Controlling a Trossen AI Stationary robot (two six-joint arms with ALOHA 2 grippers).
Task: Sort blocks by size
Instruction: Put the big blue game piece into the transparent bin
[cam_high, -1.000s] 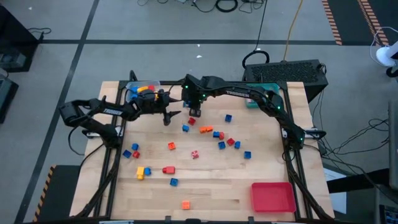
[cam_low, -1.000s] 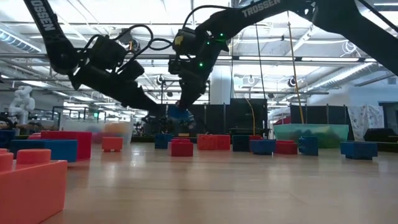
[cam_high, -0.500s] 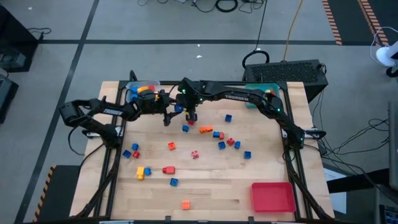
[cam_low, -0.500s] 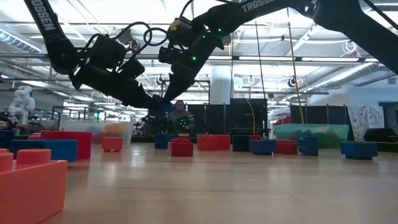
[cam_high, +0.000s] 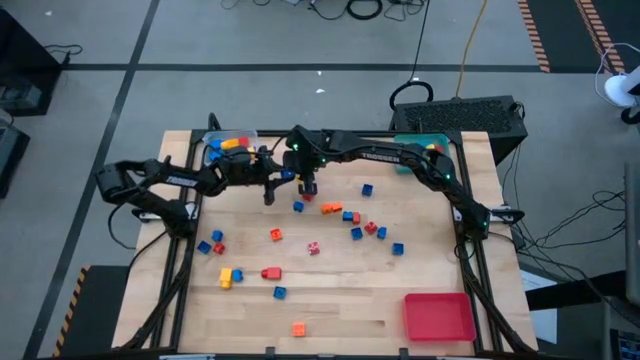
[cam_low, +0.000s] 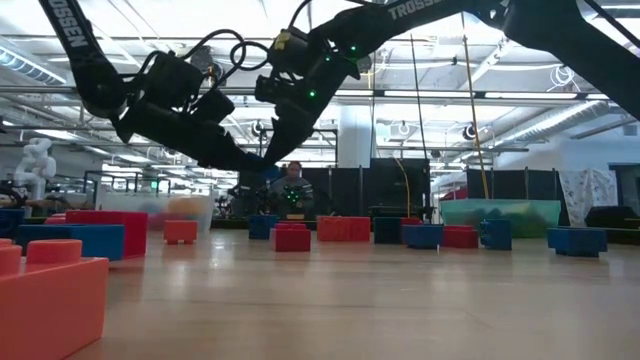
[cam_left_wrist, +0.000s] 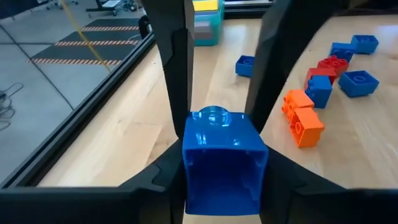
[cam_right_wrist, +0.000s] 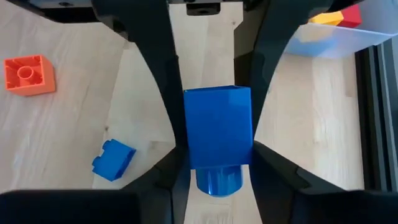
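Note:
A small blue block (cam_high: 288, 175) with one stud hangs in the air over the table's far left, between my two grippers. My left gripper (cam_high: 281, 177) comes at it from the left and is shut on it (cam_left_wrist: 224, 155). My right gripper (cam_high: 295, 172) slants down from the right and is also shut on it (cam_right_wrist: 219, 134). The stud points toward my right wrist and the hollow underside toward my left. Many loose blocks (cam_high: 330, 208) in red, blue, orange and yellow lie flat on the wooden table (cam_high: 420, 270). My left gripper pinches the block's two side walls (cam_left_wrist: 189, 168) between its two fingers, at the hollow end. The fingers come nearly level from the table's left. The block is lifted clear of the table. My right gripper has the same two side walls (cam_right_wrist: 189, 149) between its two fingers, at the stud end. Its fingers slant down from the right and far side, facing my left gripper's fingers. I cannot tell whether both fingers still press on the walls.
A clear tray (cam_high: 228, 145) with yellow, orange and blue blocks stands at the far left, just beyond the grippers. A teal tray (cam_high: 410, 155) is at the far right, a red tray (cam_high: 438, 316) at the near right. Orange bricks (cam_left_wrist: 303, 118) lie below the grippers.
My right gripper has carried the blue block up a little and toward the table's left, to my left gripper. The block now sits between the fingers of both grippers.

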